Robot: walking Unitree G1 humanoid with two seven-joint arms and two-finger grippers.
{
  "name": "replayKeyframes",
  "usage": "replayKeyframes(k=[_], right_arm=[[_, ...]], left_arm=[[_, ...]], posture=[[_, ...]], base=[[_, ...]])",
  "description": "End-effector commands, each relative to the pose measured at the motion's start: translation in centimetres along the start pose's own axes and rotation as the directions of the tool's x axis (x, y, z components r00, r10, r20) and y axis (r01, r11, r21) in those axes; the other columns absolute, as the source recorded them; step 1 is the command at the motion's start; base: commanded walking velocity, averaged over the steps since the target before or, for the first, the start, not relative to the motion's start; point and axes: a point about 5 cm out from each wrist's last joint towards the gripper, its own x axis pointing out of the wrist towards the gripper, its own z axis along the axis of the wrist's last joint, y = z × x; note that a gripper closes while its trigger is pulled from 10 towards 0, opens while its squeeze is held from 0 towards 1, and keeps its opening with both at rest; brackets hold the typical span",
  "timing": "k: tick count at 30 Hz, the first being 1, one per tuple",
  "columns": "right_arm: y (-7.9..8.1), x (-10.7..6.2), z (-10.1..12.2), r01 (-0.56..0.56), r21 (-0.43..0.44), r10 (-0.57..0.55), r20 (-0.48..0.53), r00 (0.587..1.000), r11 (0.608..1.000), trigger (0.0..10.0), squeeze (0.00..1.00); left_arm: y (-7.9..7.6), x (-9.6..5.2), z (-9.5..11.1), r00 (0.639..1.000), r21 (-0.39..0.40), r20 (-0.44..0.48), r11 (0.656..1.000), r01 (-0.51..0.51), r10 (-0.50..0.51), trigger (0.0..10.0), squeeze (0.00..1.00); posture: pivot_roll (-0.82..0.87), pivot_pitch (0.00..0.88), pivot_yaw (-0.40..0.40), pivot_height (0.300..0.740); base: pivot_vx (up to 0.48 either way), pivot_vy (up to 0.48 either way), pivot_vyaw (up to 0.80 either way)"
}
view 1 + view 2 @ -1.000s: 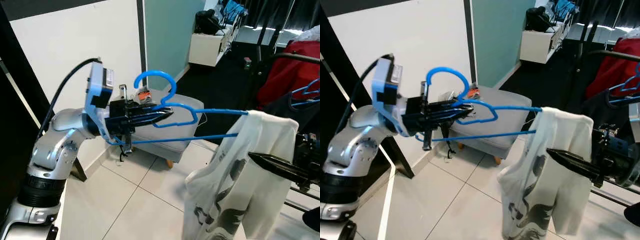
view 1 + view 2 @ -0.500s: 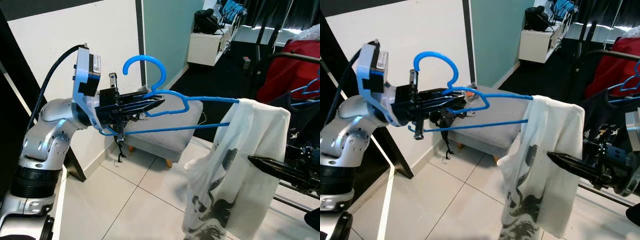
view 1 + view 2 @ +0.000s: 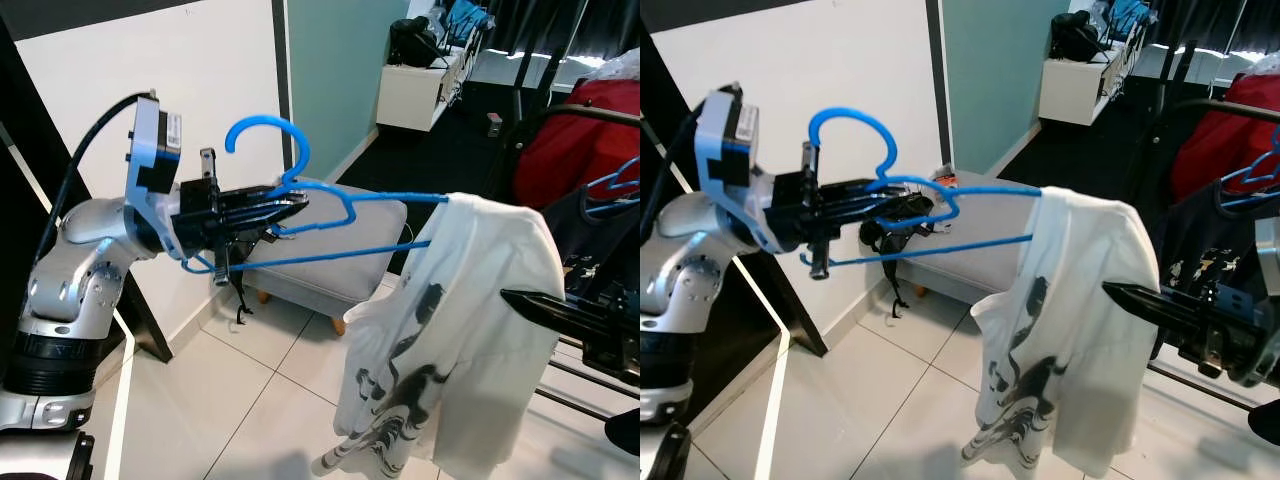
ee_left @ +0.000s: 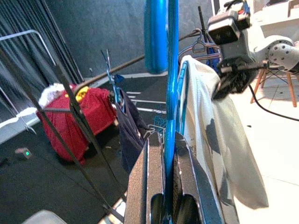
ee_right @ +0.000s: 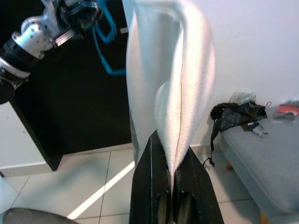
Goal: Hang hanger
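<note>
A blue plastic hanger (image 3: 300, 190) is held out level, hook up, by my left gripper (image 3: 283, 207). In the left wrist view that gripper (image 4: 164, 145) is shut on the hanger's neck. A white T-shirt (image 3: 465, 320) with a black print hangs from the hanger's far end. My right gripper (image 3: 512, 297) reaches to the shirt from the right. The right wrist view has its fingers (image 5: 154, 186) pinching a fold of the white cloth (image 5: 173, 93).
A grey footstool (image 3: 330, 280) with small dark items stands under the hanger by the white wall. On the right is a clothes rack (image 3: 600, 115) with a red garment (image 3: 575, 150) and a dark one. A white cabinet (image 3: 420, 95) stands far back. The floor is pale tile.
My left arm has drawn the hanger to the left. The T-shirt has followed, swinging left. The right gripper stays at the shirt.
</note>
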Motion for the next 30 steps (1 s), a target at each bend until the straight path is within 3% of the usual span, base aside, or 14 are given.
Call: replayKeyframes(k=[1,10,15,16,17,20,22,23,24,25,26,28,29,30], right_arm=[[0.0,0.1,0.5,0.0,-0.023,0.001,0.047,0.999,1.0,0.0,0.0],[-1.0,0.0,2.7,0.077,-0.052,-0.062,0.243,0.968,0.996,0.0,0.0],[-2.4,-0.1,2.4,0.202,-0.04,-0.186,0.248,0.951,0.979,0.0,0.0],[-3.0,-0.1,1.3,0.264,-0.031,-0.255,0.182,0.95,0.964,0.0,0.0],[-3.8,0.1,-0.3,0.346,-0.01,-0.342,0.117,0.932,0.938,10.0,0.0],[-4.2,0.2,-1.3,0.395,0.0,-0.394,0.076,0.916,0.919,10.0,0.0],[-5.2,0.6,-7.3,0.554,0.118,-0.552,-0.053,0.832,0.824,10.0,0.0],[-5.2,0.6,-7.3,0.554,0.118,-0.552,-0.053,0.832,0.824,10.0,0.0],[-5.2,0.7,-9.7,0.606,0.157,-0.594,-0.117,0.796,0.78,10.0,0.0],[-5.0,0.3,-13.5,0.691,0.207,-0.654,-0.224,0.722,0.692,10.0,0.0],[-5.0,0.3,-13.5,0.691,0.207,-0.654,-0.224,0.722,0.692,10.0,0.0],[-3.6,-0.3,-19.2,0.776,0.23,-0.682,-0.376,0.627,0.587,10.0,0.0],[-3.6,-0.3,-19.2,0.776,0.23,-0.682,-0.376,0.627,0.587,10.0,0.0],[-2.6,-0.4,-21.3,0.8,0.231,-0.676,-0.438,0.593,0.553,10.0,0.0]], left_arm=[[0.1,-0.9,-0.2,0.999,0.014,-0.043,1.0,-0.002,0.003,0.0,0.0],[-1.9,-2.6,-5.2,0.945,-0.062,-0.317,0.996,0.062,-0.078,0.1,0.0],[-3.8,-4.0,-9.4,0.874,-0.137,-0.475,0.99,0.045,-0.105,1.9,0.0],[-4.0,-4.6,-10.6,0.859,-0.154,-0.506,0.988,-0.003,-0.076,3.3,0.0],[-4.2,-5.3,-12.2,0.83,-0.162,-0.558,0.982,-0.094,-0.012,10.0,0.0],[-4.3,-5.7,-13.3,0.804,-0.161,-0.594,0.975,-0.152,0.028,10.0,0.0],[-5.5,-8.0,-17.9,0.653,-0.146,-0.719,0.867,-0.476,0.238,10.0,0.0],[-5.5,-8.0,-17.9,0.653,-0.146,-0.719,0.867,-0.476,0.238,10.0,0.0],[-6.3,-8.8,-19.4,0.578,-0.134,-0.766,0.81,-0.571,0.281,10.0,0.0],[-7.7,-10.1,-21.4,0.446,-0.116,-0.822,0.664,-0.739,0.353,10.0,0.0],[-7.7,-10.1,-21.4,0.446,-0.116,-0.822,0.664,-0.739,0.353,10.0,0.0],[-10.5,-11.3,-23.8,0.277,-0.078,-0.88,0.457,-0.886,0.386,10.0,0.0],[-10.5,-11.3,-23.8,0.277,-0.078,-0.88,0.457,-0.886,0.386,10.0,0.0],[-11.8,-11.8,-24.6,0.209,-0.05,-0.901,0.388,-0.92,0.38,10.0,0.0]], posture=[[-0.1,0.036,0.005,0.74],[-0.1,0.039,0.008,0.74],[-0.1,0.039,0.009,0.74],[-0.09,0.04,0.012,0.74],[-0.09,0.037,0.013,0.74],[-0.09,0.036,0.013,0.74],[-0.08,0.036,0.014,0.74],[-0.08,0.036,0.014,0.74],[-0.08,0.036,0.014,0.74],[-0.06,0.036,0.01,0.74],[-0.06,0.036,0.01,0.74],[-0.06,0.038,0.006,0.74],[-0.06,0.038,0.006,0.74],[-0.05,0.04,0.0,0.74]], base=[[0.0,0.0,0.0],[0.0,0.0,0.0],[0.0,0.0,0.0],[0.0,0.0,0.0],[0.0,0.0,0.0],[0.0,0.0,0.0],[0.0,0.0,0.0],[0.0,0.0,0.0],[0.0,0.0,0.0],[0.0,0.0,0.8],[0.0,0.0,0.8],[0.0,0.0,0.77],[0.0,0.0,0.77],[0.0,0.0,0.77]])
